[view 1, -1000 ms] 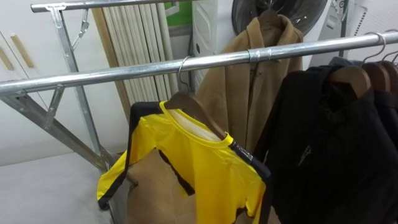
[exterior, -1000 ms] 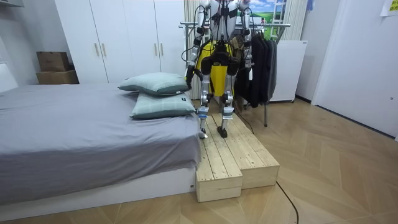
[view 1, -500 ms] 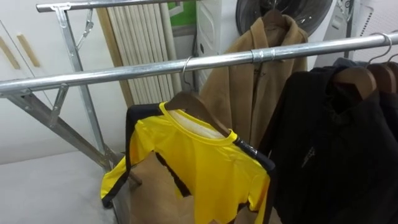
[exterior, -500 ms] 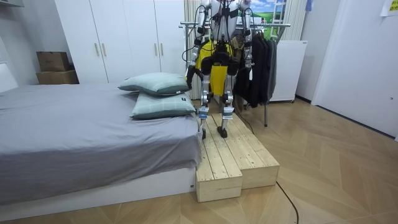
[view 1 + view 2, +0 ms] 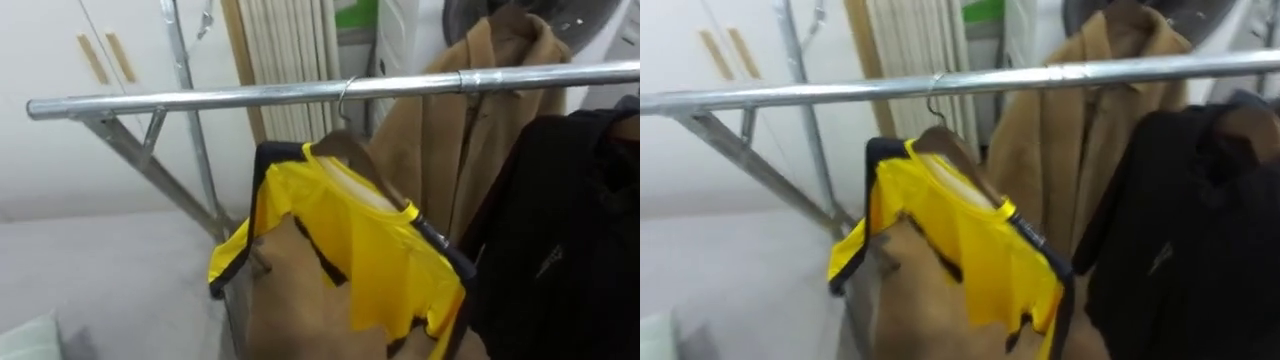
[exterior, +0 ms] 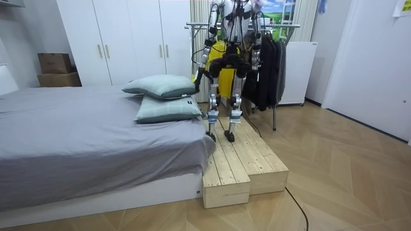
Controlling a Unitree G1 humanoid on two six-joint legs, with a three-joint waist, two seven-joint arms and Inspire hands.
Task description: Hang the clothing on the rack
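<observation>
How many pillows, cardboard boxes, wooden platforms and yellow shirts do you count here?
Pillows: 2
Cardboard boxes: 2
Wooden platforms: 2
Yellow shirts: 1
Total: 7

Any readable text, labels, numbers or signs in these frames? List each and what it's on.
Nothing here can be read as text.
Black jacket: small pale mark on the chest, too blurred to read.
Yellow shirt: pale specks on the dark shoulder trim, too blurred to read.
Metal rail, tan coat, wardrobe doors: no print to be seen.
</observation>
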